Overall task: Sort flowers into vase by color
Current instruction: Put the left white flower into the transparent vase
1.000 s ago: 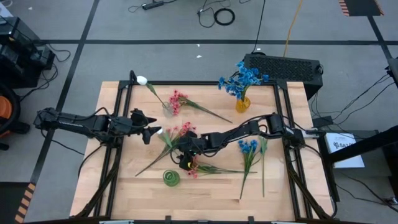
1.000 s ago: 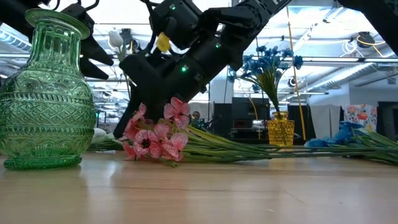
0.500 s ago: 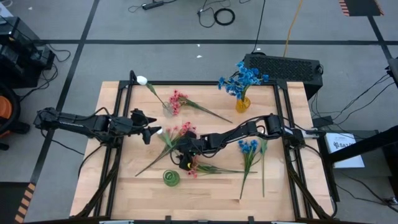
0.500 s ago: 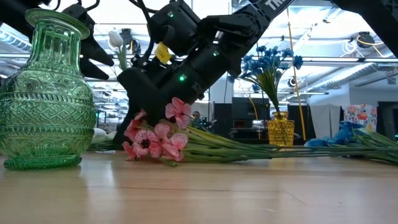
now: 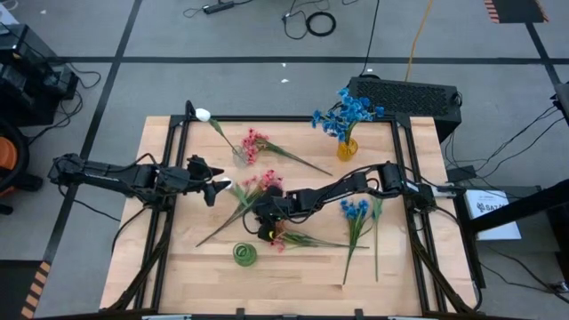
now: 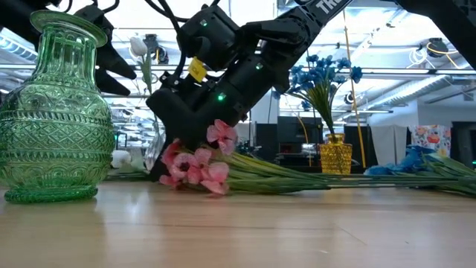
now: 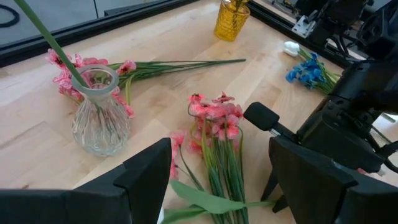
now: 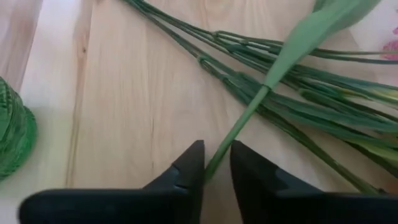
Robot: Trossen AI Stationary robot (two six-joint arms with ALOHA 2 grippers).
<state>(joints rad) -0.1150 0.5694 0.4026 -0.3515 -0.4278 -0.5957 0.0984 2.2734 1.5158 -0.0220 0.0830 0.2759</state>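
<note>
My right gripper [image 5: 263, 224] is low over the table's middle, shut on a thin green flower stem [image 8: 239, 124] with a broad leaf [image 8: 311, 31]; its blossom is not in the wrist view. A pink sprig [image 6: 197, 164] lies on the table beside the gripper, right of the green vase [image 5: 244, 254]. More pink flowers [image 5: 258, 185] lie in front of my left gripper [image 5: 216, 189], which is open and empty. A clear vase [image 7: 99, 115] holds a white flower [image 5: 203, 114] and pink flowers lie beside it. A yellow vase [image 5: 347, 148] holds blue flowers. Blue sprigs [image 5: 356, 210] lie at the right. My right gripper pinches the bare green stem [image 8: 217, 155] between its two fingers, below the leaf. The fingers come from above, slanting down toward the table, and lie across the stem. The stem runs on from the fingers over the other stems on the wood.
A bundle of green stems [image 8: 261, 74] crosses the wood under my right gripper. The green vase [image 8: 12, 134] stands close beside it toward the near edge. Bare wood lies along the near edge [image 5: 302, 276].
My right gripper has gone a little down and toward the table's right. The pink sprig next to the green vase has slid toward the right, away from the vase.
</note>
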